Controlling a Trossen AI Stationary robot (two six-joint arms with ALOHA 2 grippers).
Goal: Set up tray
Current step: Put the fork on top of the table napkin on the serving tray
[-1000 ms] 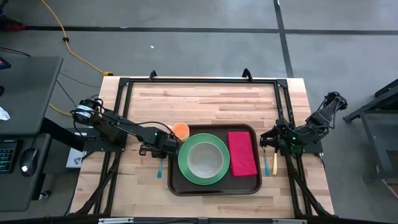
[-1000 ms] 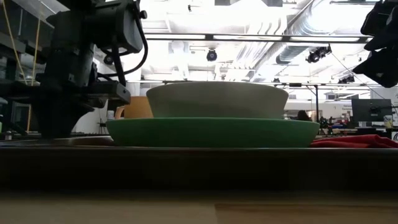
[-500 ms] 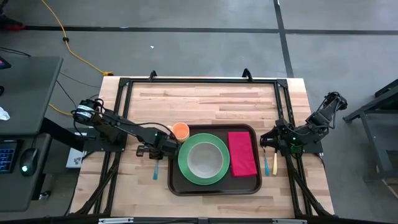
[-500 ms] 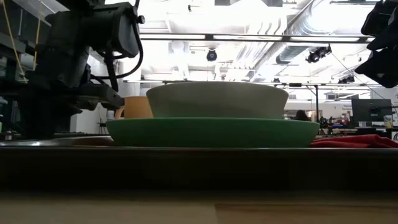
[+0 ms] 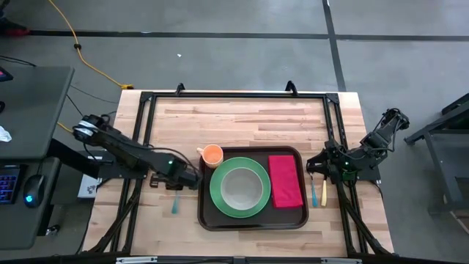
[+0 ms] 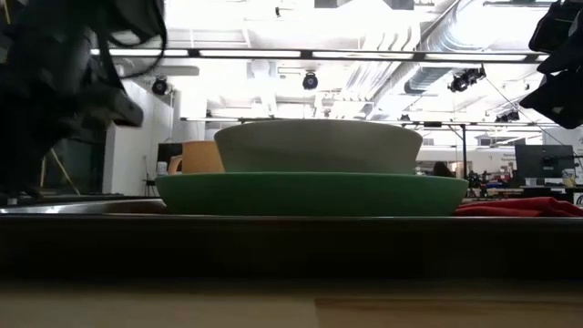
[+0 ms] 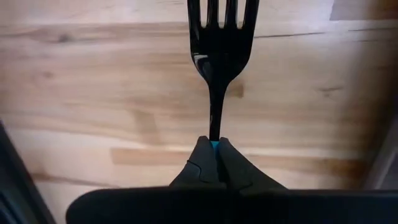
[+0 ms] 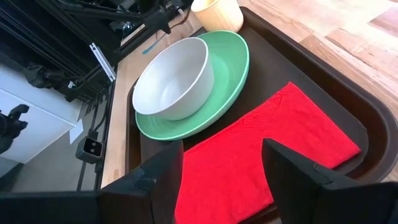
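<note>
The dark brown tray lies at the table's near middle. It holds a green plate with a white bowl on it, a red napkin and an orange cup in its far left corner. My left gripper hovers left of the tray, pointing down, shut on a fork with dark tines and a blue handle. My right gripper waits open beyond the tray's right edge, above the table. My left gripper pinches the fork between its two fingertips at the top of the blue handle, just behind the thin dark neck. The fingers come from above, pointing down, across the fork. The fork lies about level, seemingly off the wood; the gripper hides the rest of the handle.
Two more utensils, one blue-handled and one yellow-handled, lie on the wood right of the tray, below my right gripper. A black frame borders the table. Bare wood stretches across the table's far half.
My left gripper has gone up and toward the table's left edge, away from the cup and the tray's left rim. The fork has gone with it, its blue handle still pointing toward the near edge.
</note>
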